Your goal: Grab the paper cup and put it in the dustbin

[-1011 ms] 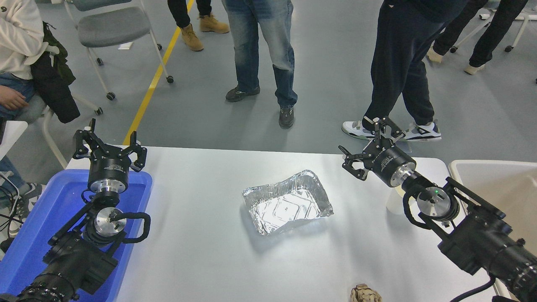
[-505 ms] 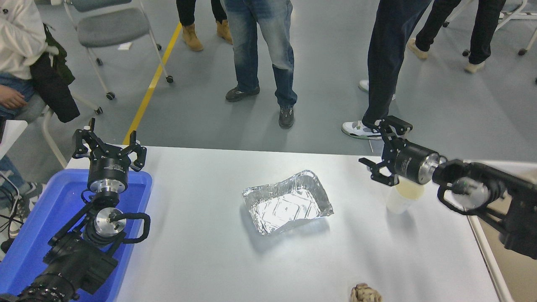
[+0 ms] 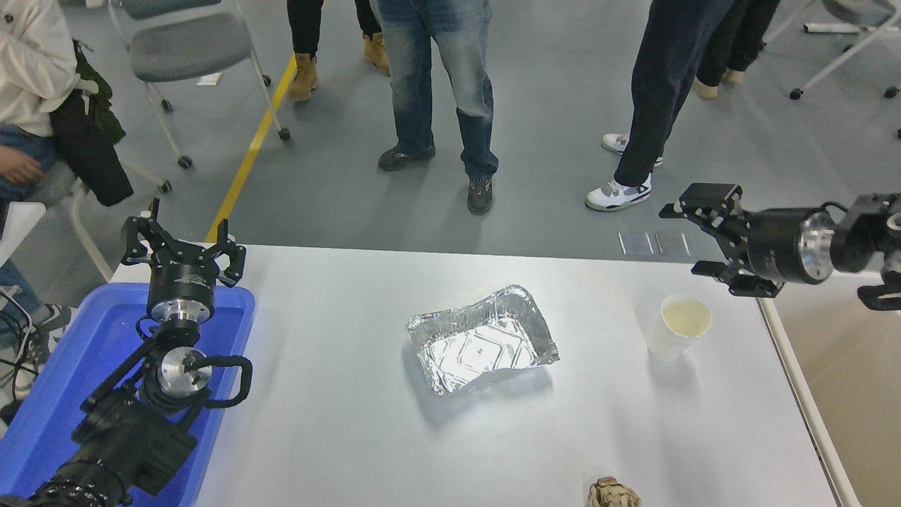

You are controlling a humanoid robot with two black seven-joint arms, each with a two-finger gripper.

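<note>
The paper cup (image 3: pixel 678 328) stands upright on the white table (image 3: pixel 338 422) near its right edge, white with a pale yellowish inside. My right gripper (image 3: pixel 686 236) hangs open above and to the right of the cup, pointing left, apart from it and holding nothing. The cream-beige dustbin (image 3: pixel 852 366) lies past the table's right edge, only partly in view. My left gripper (image 3: pixel 184 243) is parked open over the blue tub at the lower left.
A shiny foil tray (image 3: pixel 482 339) lies at the table's middle. A small brown wrinkly lump (image 3: pixel 614 493) sits at the front edge. The blue tub (image 3: pixel 63 366) is at the left. Several people stand beyond the far side, and one sits at the far left.
My right arm has swung right and upward, away from over the cup, which now shows in full. The people's legs at the far side have shifted. The left arm has not moved.
</note>
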